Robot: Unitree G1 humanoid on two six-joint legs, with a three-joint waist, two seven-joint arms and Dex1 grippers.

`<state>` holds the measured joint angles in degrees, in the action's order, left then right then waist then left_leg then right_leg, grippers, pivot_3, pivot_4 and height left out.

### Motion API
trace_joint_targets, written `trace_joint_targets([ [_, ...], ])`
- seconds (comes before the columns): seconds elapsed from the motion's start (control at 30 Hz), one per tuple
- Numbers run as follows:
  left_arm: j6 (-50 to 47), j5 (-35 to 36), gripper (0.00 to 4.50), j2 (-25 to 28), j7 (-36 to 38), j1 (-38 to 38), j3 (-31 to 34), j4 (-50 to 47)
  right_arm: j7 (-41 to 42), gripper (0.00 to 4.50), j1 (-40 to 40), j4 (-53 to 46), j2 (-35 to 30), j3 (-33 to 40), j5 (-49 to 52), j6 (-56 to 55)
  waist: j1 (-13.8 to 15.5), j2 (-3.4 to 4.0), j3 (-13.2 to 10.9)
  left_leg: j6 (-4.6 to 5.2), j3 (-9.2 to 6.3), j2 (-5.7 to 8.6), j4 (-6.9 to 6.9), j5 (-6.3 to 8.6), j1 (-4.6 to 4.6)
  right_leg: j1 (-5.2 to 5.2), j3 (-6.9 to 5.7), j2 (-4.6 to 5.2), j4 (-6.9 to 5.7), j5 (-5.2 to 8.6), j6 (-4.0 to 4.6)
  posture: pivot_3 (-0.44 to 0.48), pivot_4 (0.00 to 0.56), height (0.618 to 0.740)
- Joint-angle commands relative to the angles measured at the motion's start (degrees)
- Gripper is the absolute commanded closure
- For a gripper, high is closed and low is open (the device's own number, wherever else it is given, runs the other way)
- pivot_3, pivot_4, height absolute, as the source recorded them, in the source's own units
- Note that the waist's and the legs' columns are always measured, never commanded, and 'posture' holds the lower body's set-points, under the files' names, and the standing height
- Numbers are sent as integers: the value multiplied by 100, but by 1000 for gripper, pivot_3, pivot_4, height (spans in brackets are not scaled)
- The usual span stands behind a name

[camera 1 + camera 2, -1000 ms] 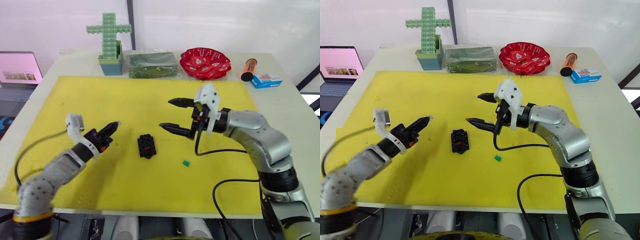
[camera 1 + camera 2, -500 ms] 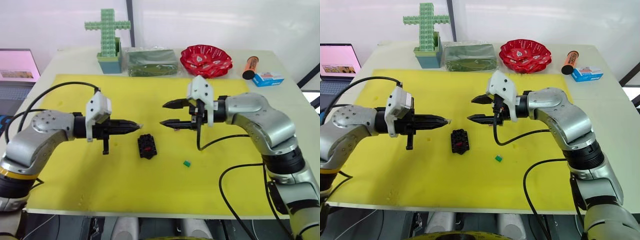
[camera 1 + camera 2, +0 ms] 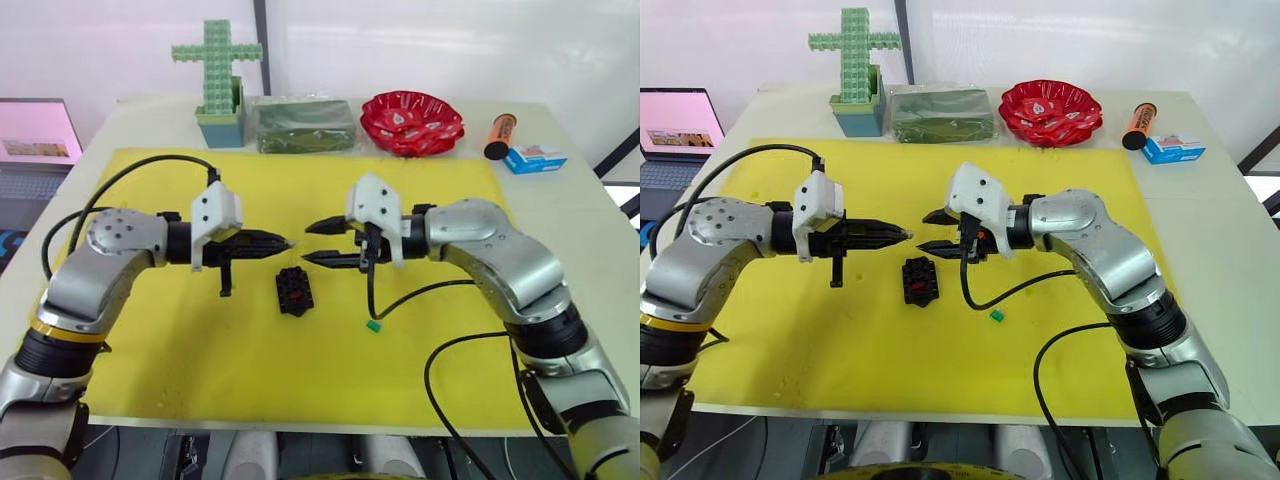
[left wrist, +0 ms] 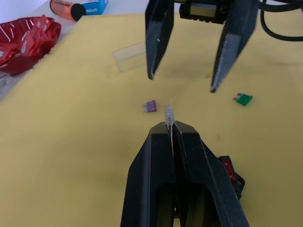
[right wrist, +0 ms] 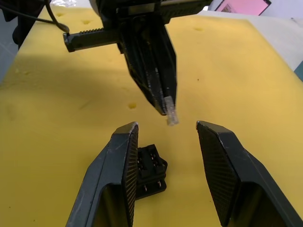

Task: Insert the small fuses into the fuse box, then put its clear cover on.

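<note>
My left gripper [image 3: 285,243] is shut on a whitish-grey fuse [image 4: 168,115] that sticks out past its tips. My right gripper [image 3: 307,243] faces it tip to tip, open, with its fingers [image 4: 156,42] on either side of the fuse [image 5: 172,116] and not touching it. Both hover just above and behind the black fuse box [image 3: 294,292], which has a red fuse in one slot. A green fuse [image 3: 373,325] lies on the yellow mat [image 3: 200,340] to the right of the box. A purplish fuse [image 4: 150,106] and the clear cover [image 4: 129,56] lie on the mat below the right arm.
Along the table's back edge stand a green block cross in a pot [image 3: 218,75], a clear bag of green pieces [image 3: 303,125], a red bowl [image 3: 411,120], an orange marker [image 3: 498,136] and a blue-and-white carton [image 3: 533,158]. A laptop [image 3: 35,140] sits at the far left.
My left gripper rose from low left and moved right with the fuse. My right gripper moved left to meet it, so their tips now nearly touch above the fuse box.
</note>
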<state>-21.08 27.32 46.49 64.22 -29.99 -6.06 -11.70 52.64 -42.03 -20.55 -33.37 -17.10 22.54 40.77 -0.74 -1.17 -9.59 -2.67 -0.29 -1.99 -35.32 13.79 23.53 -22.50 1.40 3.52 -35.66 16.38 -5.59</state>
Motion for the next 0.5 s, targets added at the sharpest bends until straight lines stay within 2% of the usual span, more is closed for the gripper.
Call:
trace_joint_targets([
  [0.03,106,-92,4500,-75,48,-134,52,-111,-41,2491,-67,-180,33,34,-83,-78,1,0,0,0,0,0,-1,0,-1,-1,0,0,-4,0,0,0,150,740],
  [0.5,397,-326,4500,-189,314,-59,83,-189,-8,2491,-92,-142,129,-62,-242,-126,-2,0,0,1,-9,-2,-35,-2,-8,3,0,-7,-47,4,-4,0,150,740],
])
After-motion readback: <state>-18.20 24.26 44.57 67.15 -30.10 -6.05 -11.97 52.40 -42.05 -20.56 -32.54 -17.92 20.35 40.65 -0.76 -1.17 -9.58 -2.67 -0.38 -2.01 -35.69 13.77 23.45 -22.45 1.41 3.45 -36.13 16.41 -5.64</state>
